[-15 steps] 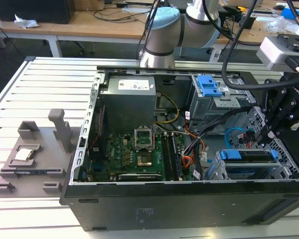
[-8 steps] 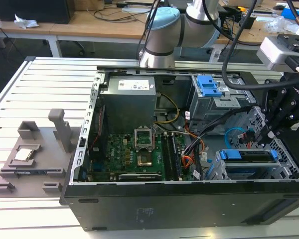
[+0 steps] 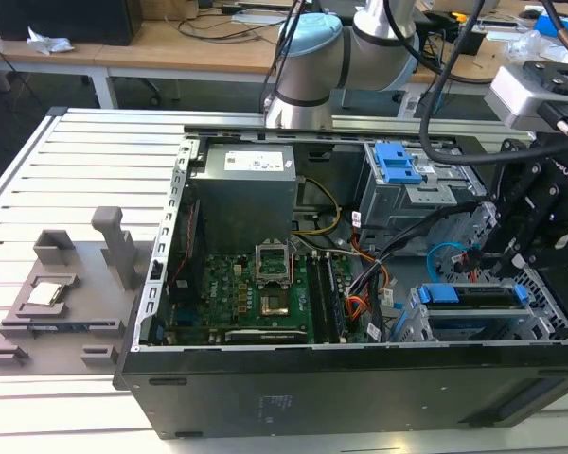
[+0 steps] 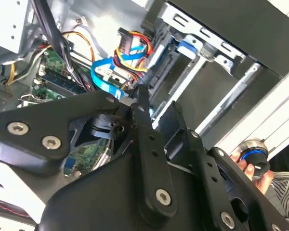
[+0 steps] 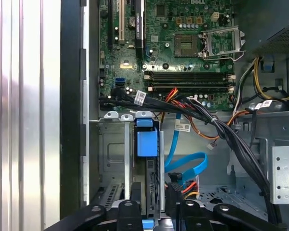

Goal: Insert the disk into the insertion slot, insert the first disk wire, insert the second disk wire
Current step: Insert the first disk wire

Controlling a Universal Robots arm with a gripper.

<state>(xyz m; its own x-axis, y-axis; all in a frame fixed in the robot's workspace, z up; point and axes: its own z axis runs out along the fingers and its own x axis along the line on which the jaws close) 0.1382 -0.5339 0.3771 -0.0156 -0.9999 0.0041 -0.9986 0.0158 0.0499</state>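
Disk [image 3: 473, 295] lies in the insertion slot [image 3: 409, 326], long axis running 9 to 3 in the exterior view. The gripper [image 3: 519, 260] hangs just beside it at 1 o'clock (it is part open).

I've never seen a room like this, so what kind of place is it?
Probably a robotics lab or workshop: a robot arm reaches over an opened computer case on a slatted metal table, with cluttered wooden desks behind.
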